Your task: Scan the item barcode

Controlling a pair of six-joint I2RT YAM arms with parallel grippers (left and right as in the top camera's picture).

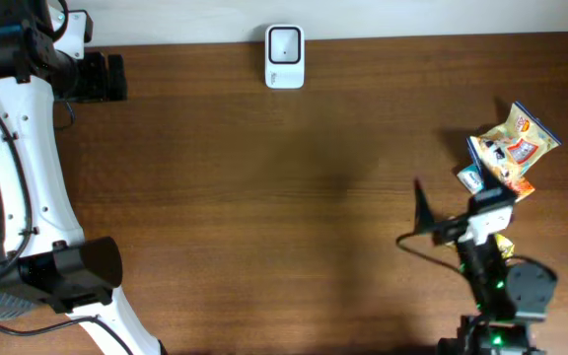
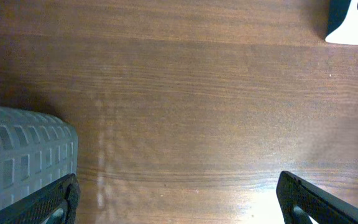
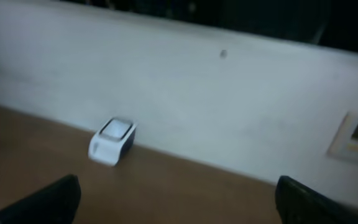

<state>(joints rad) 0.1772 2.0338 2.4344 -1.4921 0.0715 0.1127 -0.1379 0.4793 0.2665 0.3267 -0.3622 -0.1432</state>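
A small pile of snack packets (image 1: pixel 513 146) lies at the table's right edge, a yellow one on top of blue and orange ones. The white barcode scanner (image 1: pixel 285 57) stands at the back centre, and shows far off in the right wrist view (image 3: pixel 112 140) and as a corner in the left wrist view (image 2: pixel 353 22). My right gripper (image 3: pixel 178 199) is open and empty, held level and facing the back wall; overhead, its arm (image 1: pixel 481 222) sits just in front of the packets. My left gripper (image 2: pixel 178 199) is open over bare wood at the back left (image 1: pixel 114 77).
The white left arm (image 1: pixel 28 187) runs along the table's left side, with its black joint (image 1: pixel 72 271) near the front. A grey plastic basket (image 2: pixel 23 158) fills the left wrist view's lower left. A white wall (image 3: pixel 229 106) with a socket plate (image 3: pixel 356 134) stands behind the table.
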